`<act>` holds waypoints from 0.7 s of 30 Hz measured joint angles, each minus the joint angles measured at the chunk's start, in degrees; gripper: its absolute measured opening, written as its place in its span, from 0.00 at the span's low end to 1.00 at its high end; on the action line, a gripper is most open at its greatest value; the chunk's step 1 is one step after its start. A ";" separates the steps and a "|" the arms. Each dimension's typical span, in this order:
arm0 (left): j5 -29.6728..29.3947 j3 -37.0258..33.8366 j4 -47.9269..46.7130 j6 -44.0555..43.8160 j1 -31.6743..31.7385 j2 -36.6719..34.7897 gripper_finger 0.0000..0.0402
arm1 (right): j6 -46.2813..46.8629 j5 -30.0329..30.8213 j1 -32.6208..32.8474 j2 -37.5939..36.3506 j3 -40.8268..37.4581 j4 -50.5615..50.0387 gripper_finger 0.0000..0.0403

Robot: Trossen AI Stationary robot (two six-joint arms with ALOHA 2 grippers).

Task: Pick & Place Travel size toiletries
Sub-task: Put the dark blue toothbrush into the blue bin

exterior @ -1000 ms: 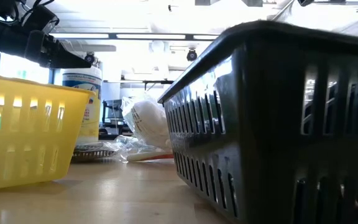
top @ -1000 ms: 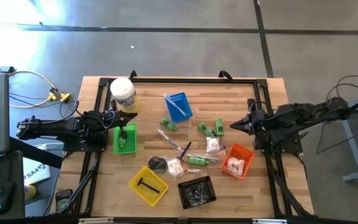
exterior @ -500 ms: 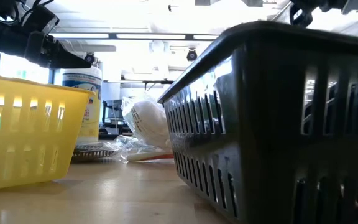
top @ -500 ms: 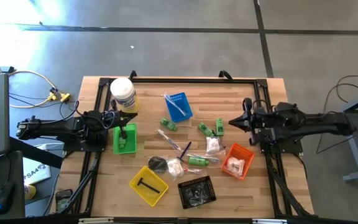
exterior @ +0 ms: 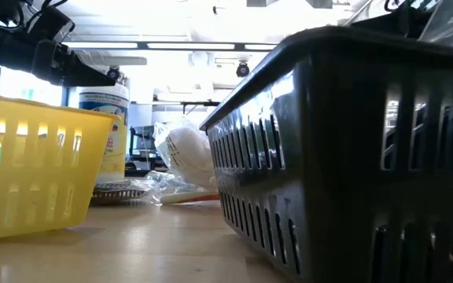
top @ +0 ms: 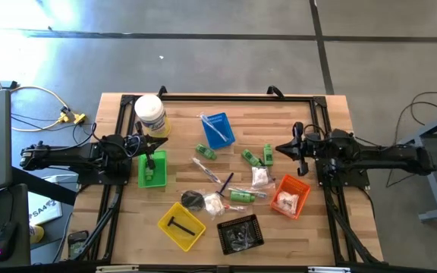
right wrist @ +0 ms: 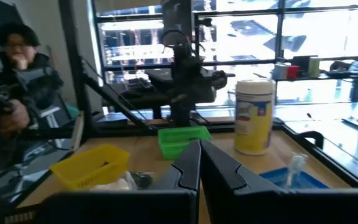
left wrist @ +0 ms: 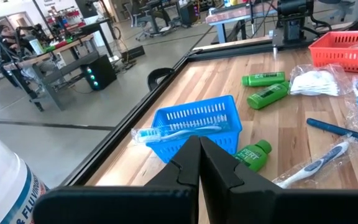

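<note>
Right hand (top: 281,149) closed, seemingly empty, beside green bottles (top: 253,158).

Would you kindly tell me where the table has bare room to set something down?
Bare wood lies between the blue tray and the table's right edge, and below the green tray. It is crowded from the green bottles down to the black tray.

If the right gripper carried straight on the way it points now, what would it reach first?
The right gripper, jaws shut, points across the table toward the left arm. Nearest in that line look the small green bottles beside it. It seems to sit above the table, so it might pass over them; height is unclear.
</note>
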 joint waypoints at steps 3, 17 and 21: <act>0.01 0.00 0.00 0.00 0.00 0.00 0.00 | 0.37 -1.70 -0.28 0.02 -1.43 3.83 0.00; 0.13 0.00 -3.39 -2.49 0.00 0.02 0.00 | 0.84 -1.17 -0.65 -1.00 -6.37 6.99 0.00; 1.70 0.00 -3.28 -3.41 0.02 0.02 0.00 | 1.10 -1.36 -1.09 -1.00 -6.41 6.98 0.00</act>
